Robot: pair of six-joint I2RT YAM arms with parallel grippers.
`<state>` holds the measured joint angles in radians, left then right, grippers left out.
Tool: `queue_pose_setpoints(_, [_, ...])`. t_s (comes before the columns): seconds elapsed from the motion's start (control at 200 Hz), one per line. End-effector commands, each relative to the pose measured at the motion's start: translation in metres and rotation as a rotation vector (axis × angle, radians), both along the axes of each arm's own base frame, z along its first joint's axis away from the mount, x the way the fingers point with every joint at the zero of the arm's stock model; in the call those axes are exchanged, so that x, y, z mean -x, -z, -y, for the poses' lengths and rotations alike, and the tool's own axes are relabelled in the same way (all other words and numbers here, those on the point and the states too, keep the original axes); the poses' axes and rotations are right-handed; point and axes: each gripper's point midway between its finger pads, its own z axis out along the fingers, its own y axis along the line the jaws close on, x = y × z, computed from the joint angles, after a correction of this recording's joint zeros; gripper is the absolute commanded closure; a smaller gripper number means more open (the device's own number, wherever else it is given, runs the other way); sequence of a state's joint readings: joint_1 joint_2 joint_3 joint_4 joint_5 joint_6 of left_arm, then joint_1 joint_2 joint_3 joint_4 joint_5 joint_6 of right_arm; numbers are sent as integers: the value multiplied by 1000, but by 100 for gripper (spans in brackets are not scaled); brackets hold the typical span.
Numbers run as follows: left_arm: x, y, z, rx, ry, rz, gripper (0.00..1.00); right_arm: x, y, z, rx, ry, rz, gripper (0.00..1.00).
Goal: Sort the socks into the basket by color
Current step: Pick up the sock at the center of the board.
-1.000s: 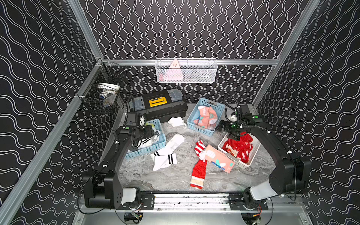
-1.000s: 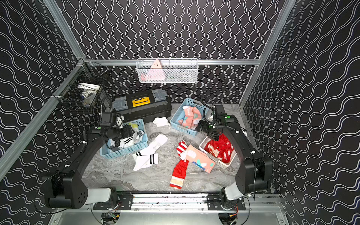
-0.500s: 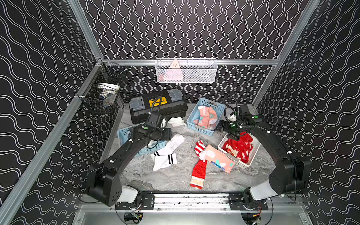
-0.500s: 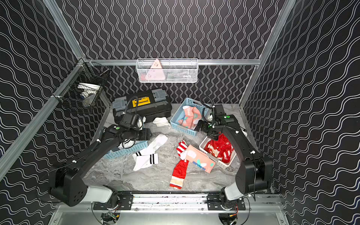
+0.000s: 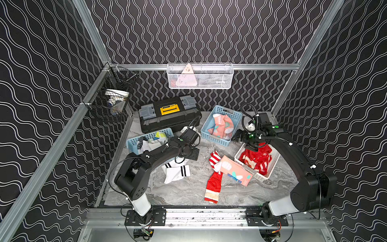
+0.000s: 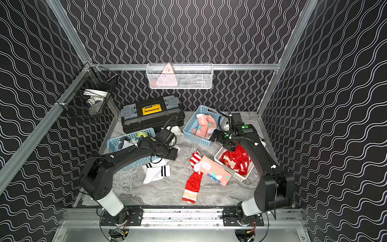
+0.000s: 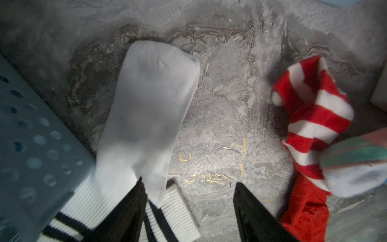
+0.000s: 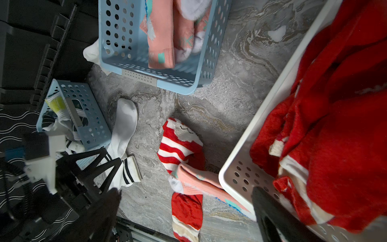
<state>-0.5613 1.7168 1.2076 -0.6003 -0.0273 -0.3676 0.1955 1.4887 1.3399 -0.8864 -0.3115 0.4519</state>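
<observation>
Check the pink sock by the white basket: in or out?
Out. The pink sock lies draped across the red striped sock on the table, outside the white basket rim.

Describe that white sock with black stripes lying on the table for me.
The white sock with black stripes is soft knit: plain white foot, ribbed cuff with two black bands. It lies limp and creased on the grey table, right beside a blue basket, below the open left gripper, which holds nothing.
</observation>
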Motion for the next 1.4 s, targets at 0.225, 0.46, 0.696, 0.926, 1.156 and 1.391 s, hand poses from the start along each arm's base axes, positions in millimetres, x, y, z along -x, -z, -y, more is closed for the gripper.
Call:
queue_pose_setpoints(0.225, [-4, 23, -28, -164, -57, 10, 30, 0, -1, 1, 8, -5, 19, 0])
queue_pose_setpoints(0.46, [5, 41, -33, -178, -61, -27, 30, 0, 1, 0, 2, -5, 16, 0])
queue_pose_setpoints(0.696, [4, 52, -35, -201, -58, -29, 35, 1, 2, 1, 2, -4, 16, 0])
queue_pose_setpoints(0.926, [2, 54, -33, -194, -59, -20, 52, 2, 2, 1, 4, -4, 15, 0])
queue_pose_setpoints(1.156, [-1, 41, -31, -166, -61, 16, 88, 3, 2, 1, 2, -5, 13, 0])
queue_pose_setpoints(1.391, [-5, 0, -17, -76, -42, 83, 100, 3, 1, 1, 4, -6, 13, 0])
